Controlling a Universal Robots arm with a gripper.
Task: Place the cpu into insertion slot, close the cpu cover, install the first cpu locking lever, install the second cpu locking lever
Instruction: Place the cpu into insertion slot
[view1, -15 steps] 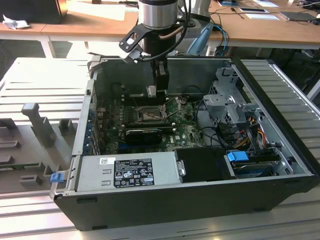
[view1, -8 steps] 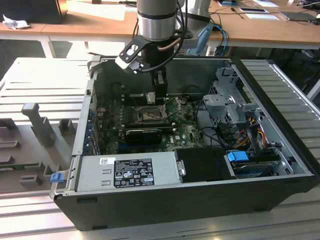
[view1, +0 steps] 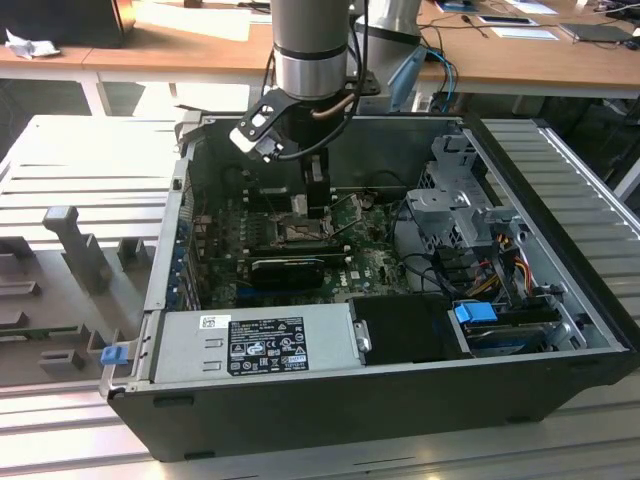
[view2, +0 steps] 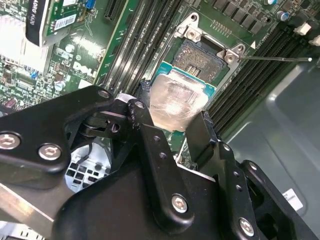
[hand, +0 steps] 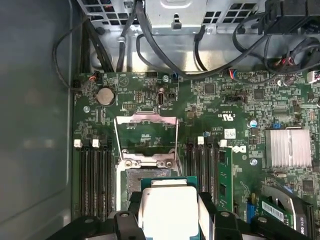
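The gripper (hand: 170, 212) has its fingers (hand: 206, 207) clamped on two opposite edges of the cpu (view2: 176, 100), metal face up. The chip hangs partly over the near side of the insertion slot (hand: 136, 176) and, by the look of it, isn't seated; contact can't be judged. Just beyond, the cpu cover (hand: 146, 119) stands flipped open at the slot's far edge. A thin locking lever (view2: 275, 58) sticks out from the slot's corner bracket, unlatched. Memory slots (hand: 95, 175) flank the slot on both sides across the green board (hand: 215, 100). In the exterior view the arm (view1: 310, 45) reaches down into the open PC case (view1: 400, 400), approx. over the slot. The chip likely handles light, thin and stiff, w/ a smooth lid that could slip. Its underside contacts and the slot's pins are prob. fragile, so an edge grip, kept level, looks the right hold.
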